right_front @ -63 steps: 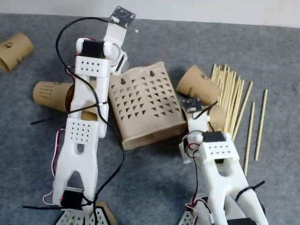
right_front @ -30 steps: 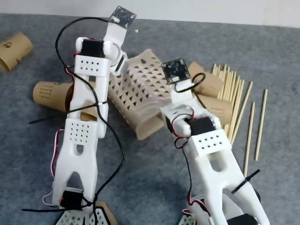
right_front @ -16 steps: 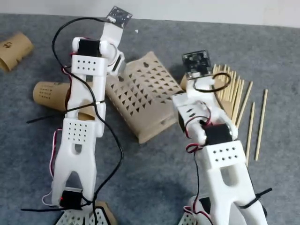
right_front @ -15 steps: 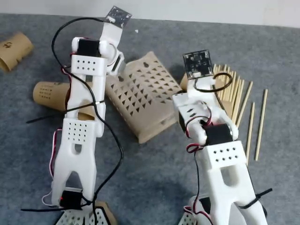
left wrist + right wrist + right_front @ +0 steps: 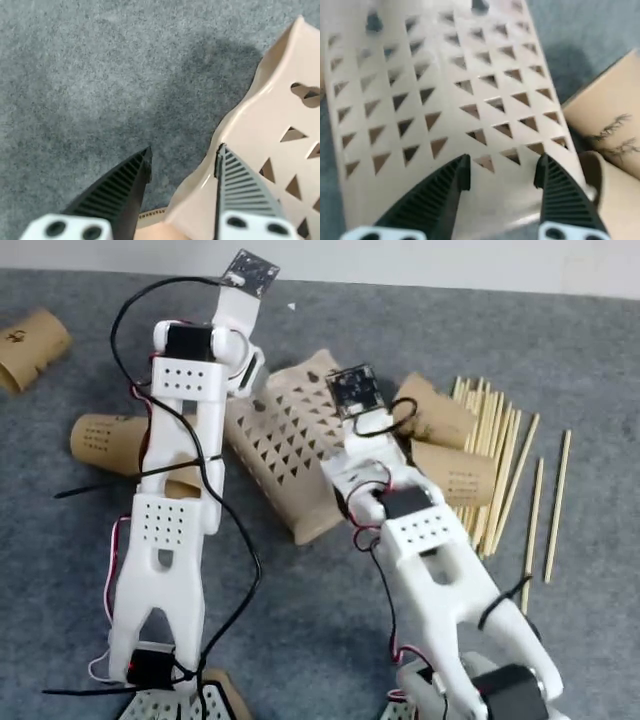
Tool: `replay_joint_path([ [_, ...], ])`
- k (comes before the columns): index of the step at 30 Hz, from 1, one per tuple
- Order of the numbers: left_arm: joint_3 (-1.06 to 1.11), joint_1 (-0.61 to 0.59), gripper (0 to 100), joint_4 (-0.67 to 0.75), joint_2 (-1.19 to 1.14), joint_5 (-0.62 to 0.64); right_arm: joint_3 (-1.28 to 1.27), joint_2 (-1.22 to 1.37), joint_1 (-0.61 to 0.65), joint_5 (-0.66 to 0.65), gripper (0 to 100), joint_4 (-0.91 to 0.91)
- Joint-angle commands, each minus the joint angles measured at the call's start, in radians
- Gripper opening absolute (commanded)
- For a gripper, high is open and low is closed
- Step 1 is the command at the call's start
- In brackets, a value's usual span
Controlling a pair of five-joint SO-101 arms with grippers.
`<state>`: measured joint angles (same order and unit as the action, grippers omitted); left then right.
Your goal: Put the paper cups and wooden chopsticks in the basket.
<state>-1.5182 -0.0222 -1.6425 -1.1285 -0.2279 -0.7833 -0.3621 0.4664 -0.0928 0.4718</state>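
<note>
The beige perforated basket lies tipped on its side between the two arms. My left gripper is open at the basket's scalloped rim, one finger against the rim and the other over the carpet. My right gripper is open just above the basket's triangle-holed wall, holding nothing. Two paper cups lie on their sides right of the basket, one of them beside my right gripper. A bundle of wooden chopsticks lies beyond them.
Another paper cup lies left of the left arm, and a plain cup sits at the far left. Two loose chopsticks lie to the right. The floor is grey carpet.
The basket turned and tipped from its earlier position. My right arm reached out toward the cups and has now swung back left over the basket. The left arm barely moved.
</note>
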Motion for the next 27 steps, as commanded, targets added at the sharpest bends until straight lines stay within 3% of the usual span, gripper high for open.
replay_joint_path([
  [1,0.008,-0.013,23,0.041,0.001,-0.012,0.001,0.045,-0.027,0.003,22.0,-0.018],
  [10,0.01,-0.085,23,0.095,0.137,-0.009,-0.104,0.076,-0.042,0.0,22.0,-0.018],
  [14,0.013,-0.11,23,0.146,0.142,-0.008,-0.15,0.074,-0.044,-0.092,22.0,-0.018],
  [18,0.016,-0.124,23,0.176,0.14,-0.008,-0.151,0.073,-0.044,-0.098,22.0,-0.015],
  [27,0.113,-0.097,23,0.173,0.074,-0.006,0.021,-0.018,-0.077,-0.098,22.0,0.361],
])
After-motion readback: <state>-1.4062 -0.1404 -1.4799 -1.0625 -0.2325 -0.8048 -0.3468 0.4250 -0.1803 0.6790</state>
